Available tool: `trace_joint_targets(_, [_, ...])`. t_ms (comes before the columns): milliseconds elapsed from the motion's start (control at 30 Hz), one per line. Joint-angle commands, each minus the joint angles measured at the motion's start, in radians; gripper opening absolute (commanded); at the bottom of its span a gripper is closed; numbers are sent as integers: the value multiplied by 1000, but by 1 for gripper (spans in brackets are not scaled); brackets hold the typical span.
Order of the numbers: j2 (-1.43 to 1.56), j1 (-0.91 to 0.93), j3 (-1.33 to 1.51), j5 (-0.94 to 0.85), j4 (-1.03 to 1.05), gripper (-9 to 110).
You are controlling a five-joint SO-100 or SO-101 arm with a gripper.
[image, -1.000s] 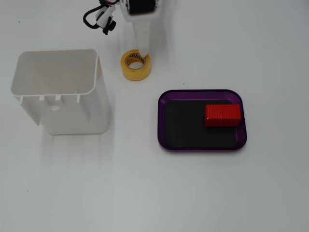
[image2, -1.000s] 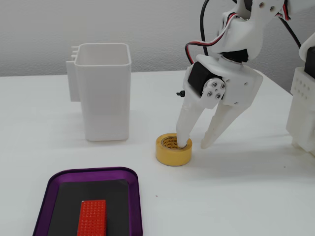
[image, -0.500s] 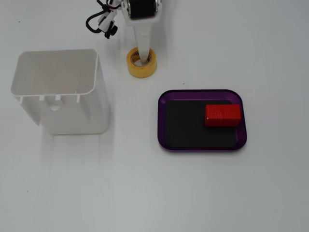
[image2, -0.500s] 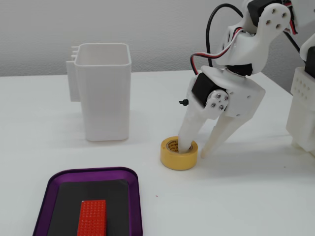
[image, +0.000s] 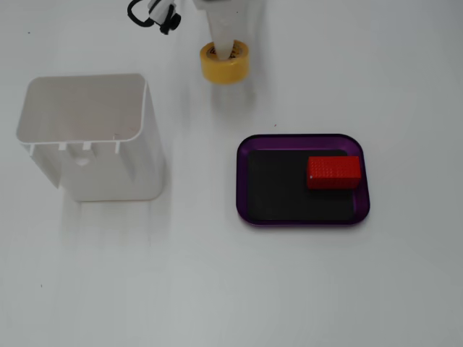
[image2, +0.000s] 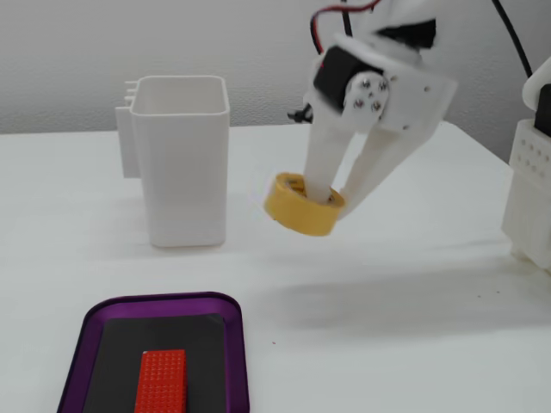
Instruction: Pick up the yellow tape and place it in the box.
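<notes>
The yellow tape (image: 225, 65) (image2: 301, 206) hangs tilted in my gripper, lifted off the white table. My gripper (image: 228, 49) (image2: 334, 200) is shut on the roll's wall, with one white finger through the core and the other outside. The box, a purple tray (image: 300, 138) (image2: 159, 300) with a black floor, lies on the table apart from the tape. In a fixed view it is at the lower right; in the other it is at the lower left, nearer the camera. A red block (image: 333, 172) (image2: 162, 379) lies inside it.
A tall white plastic container (image: 94, 137) (image2: 182, 163) stands open-topped on the table, left of the tape in both fixed views. Another white structure (image2: 529, 189) stands at the right edge. Black cables (image: 148, 14) hang near the arm.
</notes>
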Motion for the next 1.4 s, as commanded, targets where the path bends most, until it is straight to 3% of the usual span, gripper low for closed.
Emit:
trace_joint_targets(0, [-8,-115,-183,40,11,-1])
trace_joint_targets(267, [-350,-163,-295,54,-187,-1])
trace_joint_targets(600, [-723,-160,-548,54,-207,-1])
trace_joint_targets(867, [-775,-66,-554,51,-209,-1])
trace_joint_targets(1367, [-773,-69,-549,55,-193,0])
